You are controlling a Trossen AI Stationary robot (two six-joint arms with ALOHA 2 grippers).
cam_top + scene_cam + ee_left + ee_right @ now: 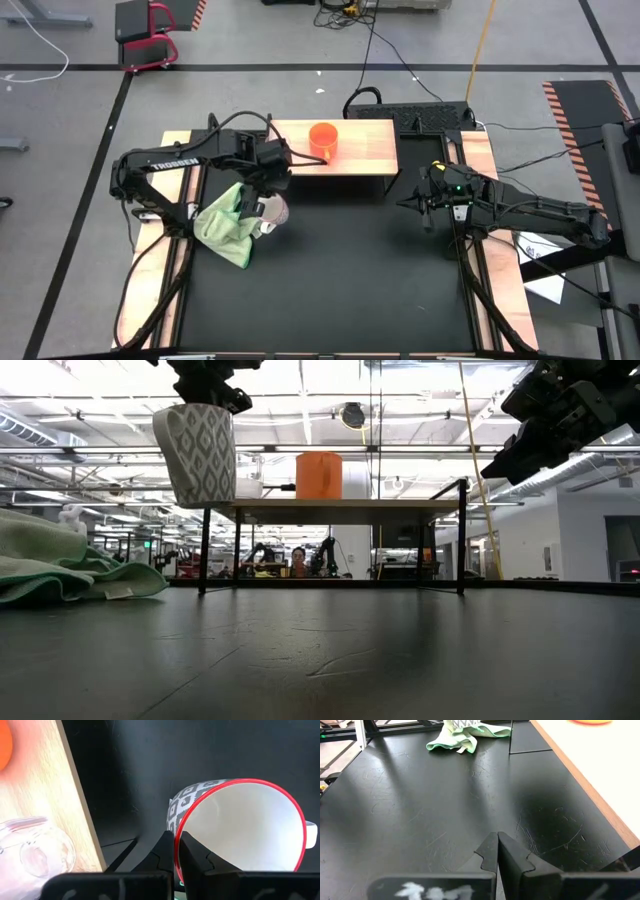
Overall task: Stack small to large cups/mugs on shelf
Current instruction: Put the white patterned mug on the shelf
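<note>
Pinched between my left claw's closed fingers is the rim of the white mug, grey-patterned outside, red-lipped, lifted clear of the worktop. Its goal, the shelf, lies just beside it, a little lower than the mug's base; the orange mug stands there, next to the glass cup. My right claw hangs shut and empty, well apart.

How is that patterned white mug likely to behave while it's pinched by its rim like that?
The white mug looks glazed and smooth, so the left tool, shut on one spot of its red rim, may slip. Hanging from one side above the table, it would likely swing or tilt. It is probably ceramic, so fairly heavy and liable to chip if it knocks the shelf.
</note>
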